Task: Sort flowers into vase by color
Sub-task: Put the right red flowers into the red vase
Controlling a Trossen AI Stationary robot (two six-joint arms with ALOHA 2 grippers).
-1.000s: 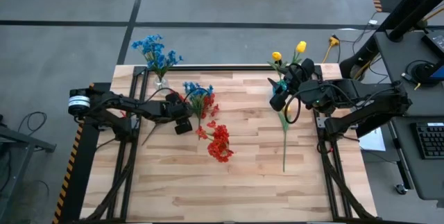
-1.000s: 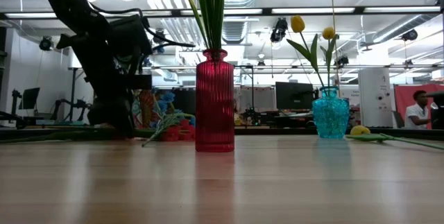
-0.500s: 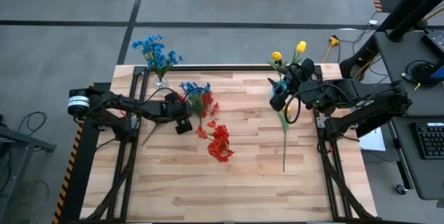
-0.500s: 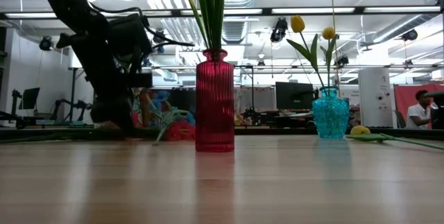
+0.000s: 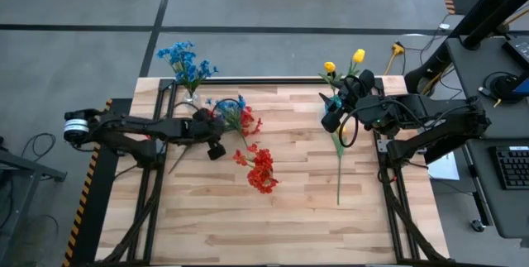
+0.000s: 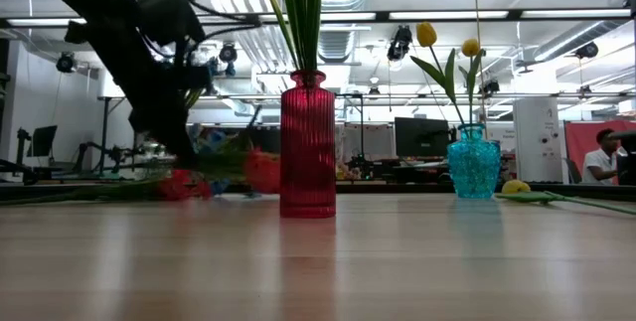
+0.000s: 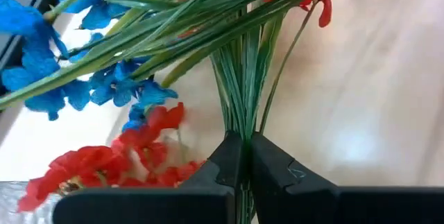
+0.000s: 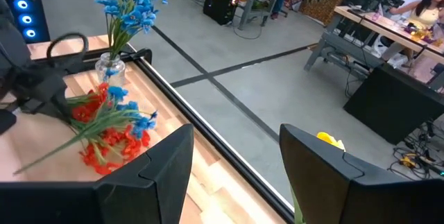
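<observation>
My left gripper [image 7: 243,144] is shut on a mixed sprig of blue and red flowers [image 5: 234,115] over the table's far left part. My right gripper [image 8: 236,165] stands open and empty, raised by the far right. A clear vase [image 8: 111,64] at the far left corner holds blue flowers [image 5: 187,63]. A teal vase [image 6: 474,164] holds yellow flowers [image 5: 345,62]. A red vase [image 6: 308,147] holds green stems, and a red cluster [image 5: 263,172] shows mid-table. One yellow flower [image 5: 338,164] lies flat on the wood. My left gripper pinches the sprig's bundled thin green stems [image 7: 241,123] between its two fingers, below the leaves and blooms. The fingers slant down from the table's left side and lie across the stems. The sprig hangs roughly level, blooms [image 6: 260,169] clear of the table.
A black frame rail [image 5: 273,82] runs along the table's far edge and down both sides. The nearest part of the wooden table [image 5: 273,226] is bare. Desks, monitors and a person [image 6: 599,157] show in the room beyond.
My left gripper has shut on the sprig's stems and risen, drawing back slightly toward the table's left edge. The blue and red sprig has been lifted off the table and now hangs about level. My right arm has kept still.
</observation>
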